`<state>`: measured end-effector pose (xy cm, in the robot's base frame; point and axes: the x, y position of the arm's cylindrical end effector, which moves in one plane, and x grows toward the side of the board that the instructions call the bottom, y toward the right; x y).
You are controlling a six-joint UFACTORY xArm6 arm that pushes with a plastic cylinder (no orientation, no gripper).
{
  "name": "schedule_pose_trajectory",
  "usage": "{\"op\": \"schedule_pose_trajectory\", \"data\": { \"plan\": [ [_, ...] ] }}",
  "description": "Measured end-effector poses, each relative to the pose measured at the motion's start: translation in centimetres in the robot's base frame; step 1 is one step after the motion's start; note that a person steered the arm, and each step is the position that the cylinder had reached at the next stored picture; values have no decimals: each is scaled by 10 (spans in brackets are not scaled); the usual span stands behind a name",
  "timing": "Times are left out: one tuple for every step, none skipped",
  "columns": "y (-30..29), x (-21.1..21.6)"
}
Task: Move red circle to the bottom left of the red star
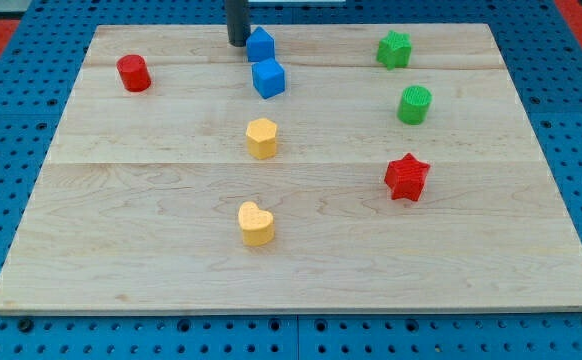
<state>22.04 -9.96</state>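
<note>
red circle [133,73] sits well off to the view's left of my tip [238,43] and slightly lower, on the wooden board [121,250], nothing touching it. my tip, a bare rod end with no jaws to open or close, rests near the board's top edge, holding nothing. just to its right is a blue block [260,44], very close or touching, i cannot tell which. blue cube [268,77] lies below-right of my tip. yellow hexagon [261,138] and yellow heart [256,223] lie farther below. far right sit green star [394,49], green cylinder [414,104], and, lower, red star [407,177].
</note>
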Motion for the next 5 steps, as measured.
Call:
{"op": "schedule_pose_trajectory", "data": {
  "plan": [
    [-84, 1],
    [-98, 37],
    [-83, 99],
    [-89, 126],
    [-94, 77]
  ]
}}
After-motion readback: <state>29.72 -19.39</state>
